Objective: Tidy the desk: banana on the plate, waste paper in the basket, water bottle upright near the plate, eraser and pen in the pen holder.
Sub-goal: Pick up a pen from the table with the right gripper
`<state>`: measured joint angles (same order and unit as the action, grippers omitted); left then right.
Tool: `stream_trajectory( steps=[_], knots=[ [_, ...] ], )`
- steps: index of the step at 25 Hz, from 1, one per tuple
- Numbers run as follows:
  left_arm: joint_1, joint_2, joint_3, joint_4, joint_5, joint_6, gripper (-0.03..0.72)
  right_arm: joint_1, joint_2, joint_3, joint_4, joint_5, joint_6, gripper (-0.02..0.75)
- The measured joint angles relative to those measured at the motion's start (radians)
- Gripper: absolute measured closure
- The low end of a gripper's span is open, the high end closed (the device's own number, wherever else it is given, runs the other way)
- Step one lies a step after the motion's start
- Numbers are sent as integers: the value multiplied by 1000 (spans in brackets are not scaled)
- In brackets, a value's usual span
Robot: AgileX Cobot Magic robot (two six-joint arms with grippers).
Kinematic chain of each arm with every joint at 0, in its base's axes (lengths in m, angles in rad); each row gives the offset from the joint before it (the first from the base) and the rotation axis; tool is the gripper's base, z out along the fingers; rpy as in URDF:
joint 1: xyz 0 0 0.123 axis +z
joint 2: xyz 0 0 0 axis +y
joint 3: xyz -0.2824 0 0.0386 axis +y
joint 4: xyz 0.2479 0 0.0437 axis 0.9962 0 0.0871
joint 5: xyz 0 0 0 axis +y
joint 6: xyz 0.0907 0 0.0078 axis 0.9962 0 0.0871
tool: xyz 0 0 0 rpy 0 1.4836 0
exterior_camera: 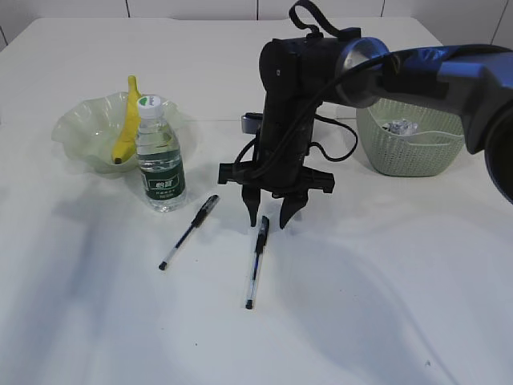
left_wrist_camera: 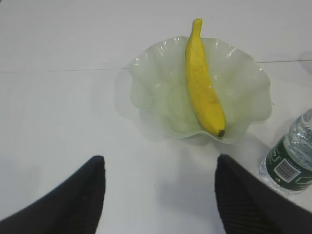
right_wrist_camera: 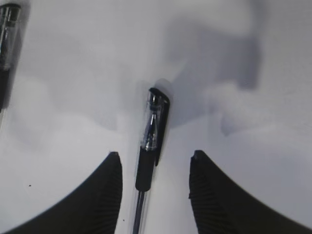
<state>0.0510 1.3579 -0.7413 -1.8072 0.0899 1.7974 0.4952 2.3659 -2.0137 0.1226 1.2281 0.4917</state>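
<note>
My right gripper [exterior_camera: 271, 215] is open and points down, its two fingers on either side of the cap end of a black pen [exterior_camera: 256, 262] that lies on the table. In the right wrist view the pen [right_wrist_camera: 152, 141] lies between the open fingers [right_wrist_camera: 156, 153]. A second black pen [exterior_camera: 189, 232] lies to its left [right_wrist_camera: 7, 48]. The banana [exterior_camera: 126, 120] lies on the pale green plate [exterior_camera: 76, 120]. The water bottle [exterior_camera: 160, 156] stands upright next to the plate. My left gripper [left_wrist_camera: 159, 158] is open and empty in front of the plate [left_wrist_camera: 253, 92]. The eraser and pen holder are out of view.
A green basket [exterior_camera: 409, 148] at the right holds crumpled paper [exterior_camera: 401, 127]. A small grey thing [exterior_camera: 250, 123] is partly hidden behind the right arm. The left wrist view shows the banana [left_wrist_camera: 202, 83] and the bottle [left_wrist_camera: 292, 161].
</note>
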Motion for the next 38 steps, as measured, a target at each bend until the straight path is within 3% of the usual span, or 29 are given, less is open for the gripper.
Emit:
stream_trajectory(
  steps=[38],
  knots=[
    [0, 0, 0, -3, 1, 0, 192, 0, 24, 1, -10, -3, 94, 400]
  ],
)
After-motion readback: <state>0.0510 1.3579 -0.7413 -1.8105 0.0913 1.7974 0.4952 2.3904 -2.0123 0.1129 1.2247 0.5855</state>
